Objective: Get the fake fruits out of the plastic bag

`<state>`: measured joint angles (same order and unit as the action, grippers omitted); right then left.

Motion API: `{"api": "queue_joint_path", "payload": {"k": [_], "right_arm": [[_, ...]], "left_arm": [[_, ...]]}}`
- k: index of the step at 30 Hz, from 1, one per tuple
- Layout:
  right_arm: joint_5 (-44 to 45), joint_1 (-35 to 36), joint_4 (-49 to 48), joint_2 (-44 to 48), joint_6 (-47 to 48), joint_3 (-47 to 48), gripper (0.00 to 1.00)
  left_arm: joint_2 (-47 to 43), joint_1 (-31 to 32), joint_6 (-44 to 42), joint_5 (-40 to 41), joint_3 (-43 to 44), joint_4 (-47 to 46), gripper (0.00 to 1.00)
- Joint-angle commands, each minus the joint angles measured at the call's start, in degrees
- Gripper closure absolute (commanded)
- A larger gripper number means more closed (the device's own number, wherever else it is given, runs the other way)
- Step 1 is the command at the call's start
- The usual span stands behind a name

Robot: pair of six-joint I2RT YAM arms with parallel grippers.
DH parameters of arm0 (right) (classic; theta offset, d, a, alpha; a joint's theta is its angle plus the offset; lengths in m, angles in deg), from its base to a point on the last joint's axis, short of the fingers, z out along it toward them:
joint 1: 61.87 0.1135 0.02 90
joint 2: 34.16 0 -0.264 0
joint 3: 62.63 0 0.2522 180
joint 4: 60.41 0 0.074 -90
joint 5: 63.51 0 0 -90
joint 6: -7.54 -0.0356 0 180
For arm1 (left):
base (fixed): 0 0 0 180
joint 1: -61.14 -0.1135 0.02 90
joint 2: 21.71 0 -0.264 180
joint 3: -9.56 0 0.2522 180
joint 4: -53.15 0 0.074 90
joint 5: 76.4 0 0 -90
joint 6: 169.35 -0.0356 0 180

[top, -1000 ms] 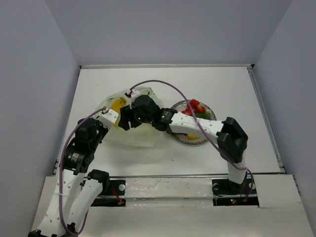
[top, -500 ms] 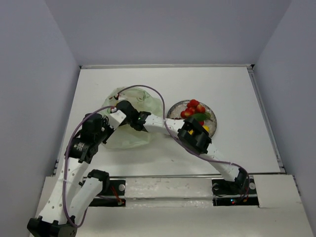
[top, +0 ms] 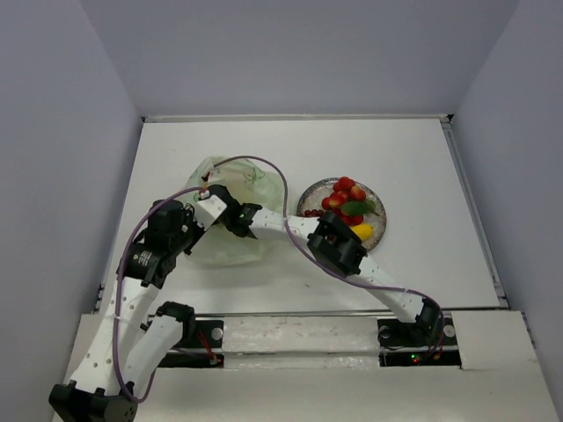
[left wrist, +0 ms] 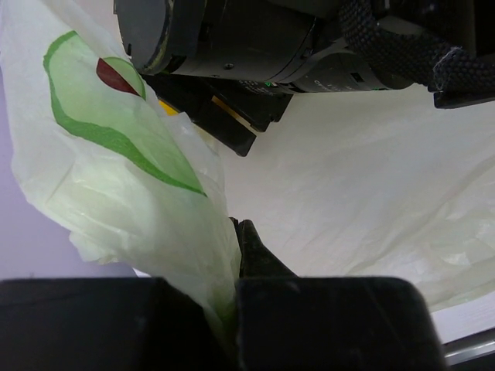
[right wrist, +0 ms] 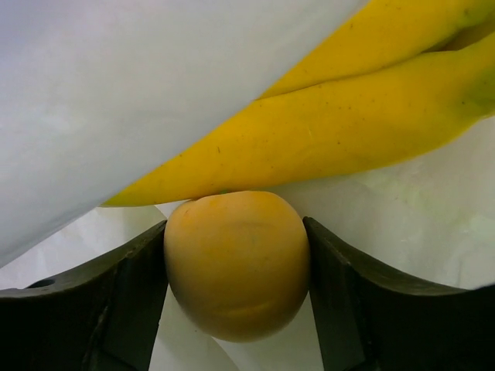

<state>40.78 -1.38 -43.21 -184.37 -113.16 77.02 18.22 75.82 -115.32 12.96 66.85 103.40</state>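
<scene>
The left gripper (left wrist: 238, 232) is pinching a fold of the bag (left wrist: 139, 178) at its left side, jaws pressed together on the film. The right gripper (right wrist: 236, 267) is sitting inside the bag, its fingers (right wrist: 124, 301) pressing both sides of an orange fruit (right wrist: 236, 255), which is touching a banana (right wrist: 325, 131) just beyond. On the plate (top: 308, 195), right of the bag, red fruits (top: 343, 193) and a yellow fruit (top: 361, 231) are lying.

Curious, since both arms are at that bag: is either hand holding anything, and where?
The left hand pinches the plastic bag by a bunched fold. The right hand, inside the bag, clasps a round orange fake fruit by its two sides.
</scene>
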Motion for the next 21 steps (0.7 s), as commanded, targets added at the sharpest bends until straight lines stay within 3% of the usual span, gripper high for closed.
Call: {"api": "queue_joint_path", "payload": {"k": [1,5,11,21], "right_arm": [[2.1,0.6,1.7,-1.8,-0.5,1.6,0.35],[3.4,-0.5,1.4,0.4,-1.5,-0.3,0.38],[2.8,-1.1,-1.8,5.0,0.2,-4.3,0.51],[1.8,-2.1,-7.4,19.6,0.8,-18.5,0.51]], "left_arm": [[0.1,0.2,-0.3,0.0,2.3,-0.7,1.00],[-0.8,0.2,-1.0,1.6,2.4,-0.6,1.00],[-1.3,0.2,-1.2,2.6,1.2,-0.7,1.00],[-1.3,0.2,-1.1,7.2,-1.4,-2.0,1.00]]}}
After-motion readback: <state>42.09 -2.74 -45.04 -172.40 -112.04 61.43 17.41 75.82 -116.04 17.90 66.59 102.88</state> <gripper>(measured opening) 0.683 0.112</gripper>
